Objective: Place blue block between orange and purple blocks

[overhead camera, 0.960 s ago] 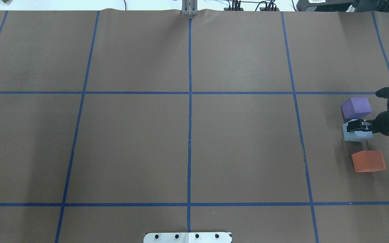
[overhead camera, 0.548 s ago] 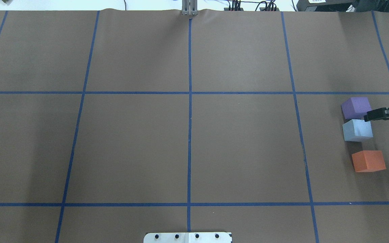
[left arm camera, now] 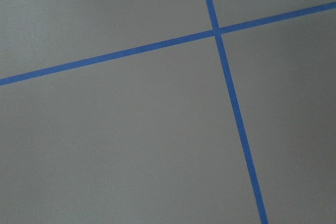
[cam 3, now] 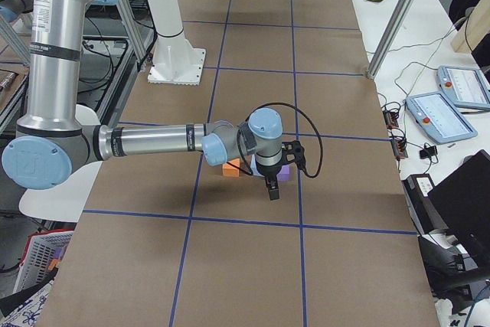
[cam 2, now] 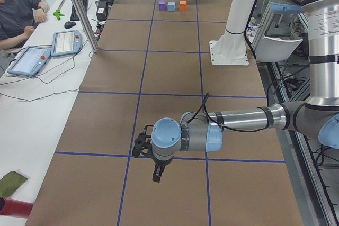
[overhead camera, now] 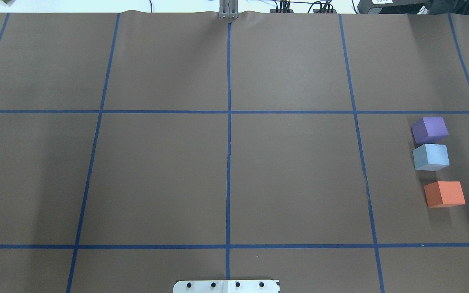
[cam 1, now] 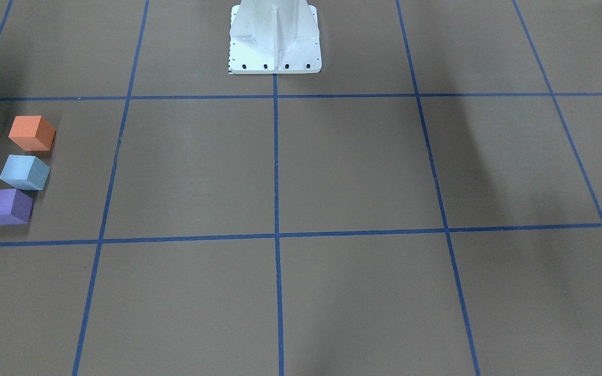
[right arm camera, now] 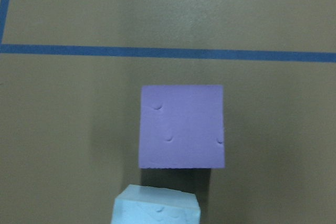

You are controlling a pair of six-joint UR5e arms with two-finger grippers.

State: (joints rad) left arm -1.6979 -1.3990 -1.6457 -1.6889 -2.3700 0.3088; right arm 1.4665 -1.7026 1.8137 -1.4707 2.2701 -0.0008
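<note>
Purple block [right arm camera: 181, 127]: matt foam, small dents on top. Blue block [right arm camera: 156, 208]: same matt foam. Surface [overhead camera: 291, 175]: matt brown paper, smooth; blue tape lines [overhead camera: 229, 162].

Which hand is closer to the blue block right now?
Right. The right hand hovers by the purple block, next to the blue block; the left hand is far off at the table's other end.

brown table [overhead camera: 161, 175] gridded with blue tape [overhead camera: 228, 162]; white bench [cam 2: 26, 125] alongside holds two tablets [cam 2: 66, 42].
</note>
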